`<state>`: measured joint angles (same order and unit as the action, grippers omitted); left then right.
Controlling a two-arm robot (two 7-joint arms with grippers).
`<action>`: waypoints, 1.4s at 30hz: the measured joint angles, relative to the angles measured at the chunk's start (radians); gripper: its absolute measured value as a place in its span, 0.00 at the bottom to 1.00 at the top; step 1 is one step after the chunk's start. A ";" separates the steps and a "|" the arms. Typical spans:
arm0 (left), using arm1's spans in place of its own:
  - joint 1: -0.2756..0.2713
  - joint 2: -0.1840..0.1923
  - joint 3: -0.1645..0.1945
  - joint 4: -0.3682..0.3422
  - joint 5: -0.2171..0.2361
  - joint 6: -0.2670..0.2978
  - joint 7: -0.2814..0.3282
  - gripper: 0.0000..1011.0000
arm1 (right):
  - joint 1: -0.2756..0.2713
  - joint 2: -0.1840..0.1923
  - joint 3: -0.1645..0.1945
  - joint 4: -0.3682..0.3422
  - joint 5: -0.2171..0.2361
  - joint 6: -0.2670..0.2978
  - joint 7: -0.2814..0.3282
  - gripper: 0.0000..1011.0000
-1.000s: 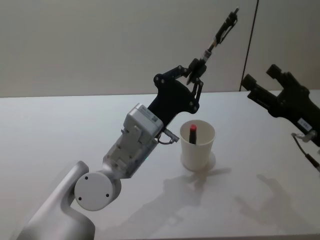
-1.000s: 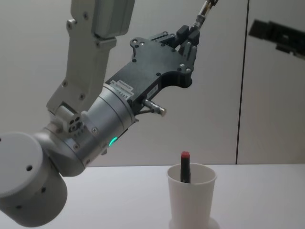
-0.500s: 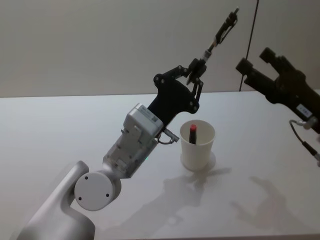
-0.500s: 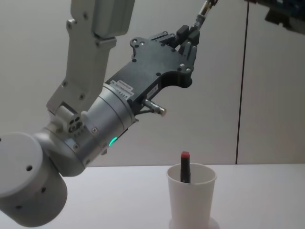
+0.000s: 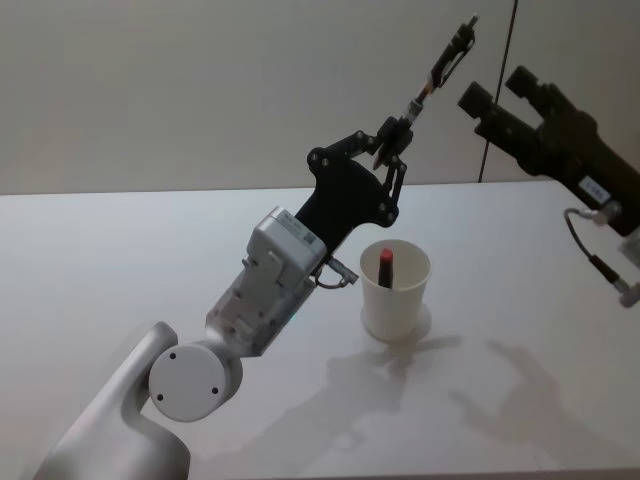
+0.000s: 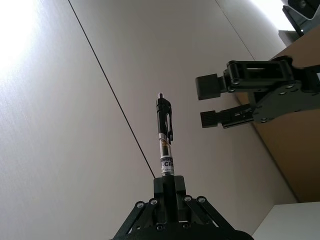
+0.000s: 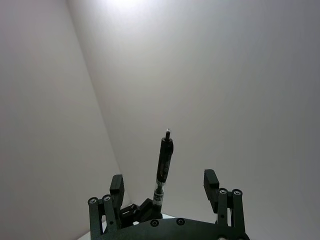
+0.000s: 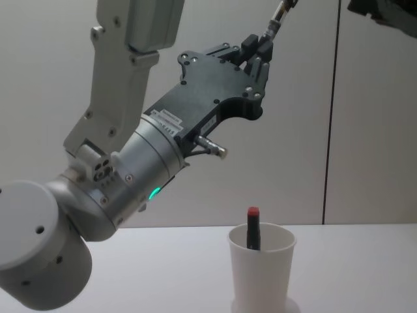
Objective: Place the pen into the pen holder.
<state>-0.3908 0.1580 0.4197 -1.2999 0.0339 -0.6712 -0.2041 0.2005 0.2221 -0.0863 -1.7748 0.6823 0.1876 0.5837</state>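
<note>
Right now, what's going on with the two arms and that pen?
The left gripper is shut on the pen, holding it high and tilted, above the pen holder, which has a red-capped pen in it. The right gripper is open beside the held pen's upper end, not touching it.

My left gripper (image 5: 390, 143) is matt black metal on a brushed silver wrist, pinching a glossy black plastic pen (image 5: 440, 65) with a clear barrel, above the matt white paper pen holder (image 5: 395, 290) on the smooth, faintly reflective white table (image 5: 120, 260).
</note>
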 joint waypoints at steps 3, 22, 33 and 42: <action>0.000 0.000 0.000 0.000 0.000 0.000 0.000 0.13 | 0.014 -0.003 -0.004 0.008 -0.002 0.004 -0.005 0.99; 0.000 0.000 0.000 0.000 0.000 0.000 0.000 0.13 | 0.106 -0.021 -0.035 0.080 -0.017 0.032 -0.010 0.99; 0.000 0.000 0.000 0.000 0.000 0.000 0.000 0.13 | 0.137 -0.027 -0.049 0.102 -0.017 0.040 -0.004 0.85; 0.000 0.000 0.000 0.000 0.000 0.000 0.000 0.13 | 0.153 -0.030 -0.060 0.108 -0.012 0.042 -0.001 0.57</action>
<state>-0.3908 0.1580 0.4197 -1.2999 0.0338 -0.6711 -0.2041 0.3531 0.1925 -0.1466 -1.6672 0.6705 0.2301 0.5828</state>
